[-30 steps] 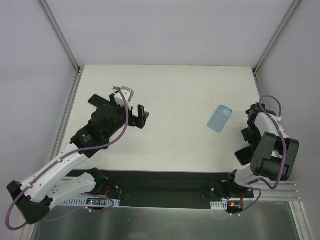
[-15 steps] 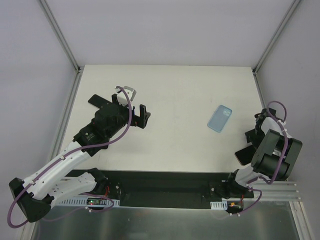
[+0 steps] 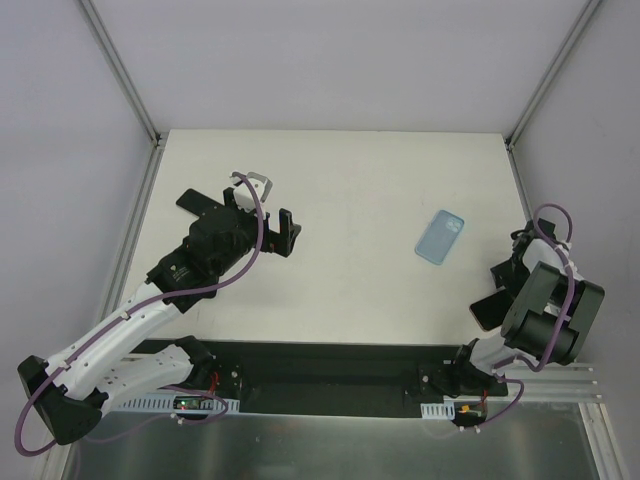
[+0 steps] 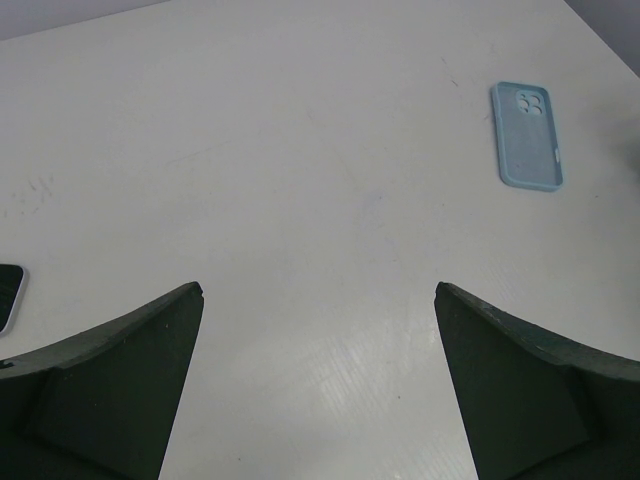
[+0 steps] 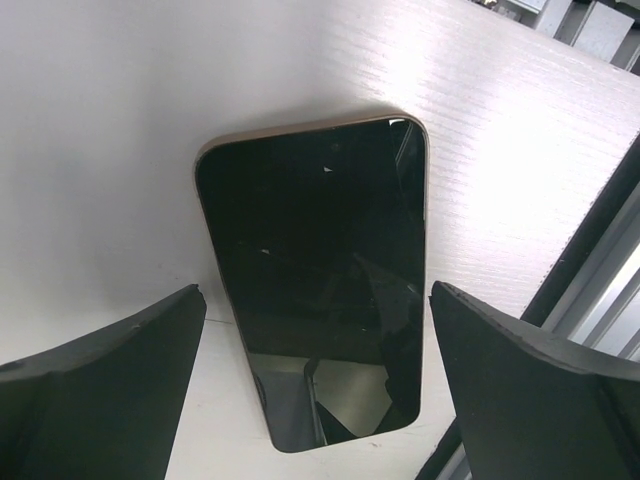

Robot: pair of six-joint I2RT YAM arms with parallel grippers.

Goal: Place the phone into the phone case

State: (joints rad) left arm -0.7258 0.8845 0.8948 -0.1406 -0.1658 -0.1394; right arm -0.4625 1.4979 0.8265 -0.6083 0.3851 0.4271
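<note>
as the glossy black phone [image 5: 315,230] lies face-up below the spread right gripper [image 5: 315,292], the blue case [image 3: 441,237] sits well apart; left gripper [image 4: 318,290] spread too.

A lab test cell: white table [image 3: 350,200] walled by plain panels [image 3: 330,60], aluminium posts [image 3: 120,70].

Left arm [image 3: 120,335]: white shell links, black joint housings, chunky black wrist block. A purple cable [image 3: 257,225] runs along it in loose loops. Right arm [image 3: 545,310]: same make, bulky black motor housings over a short white link, its own purple cable [image 3: 556,216]. Small circuit board [image 3: 190,402] with red wiring at the left base. Fingers [image 4: 110,390]: matte black wedges, blunt-tipped.
</note>
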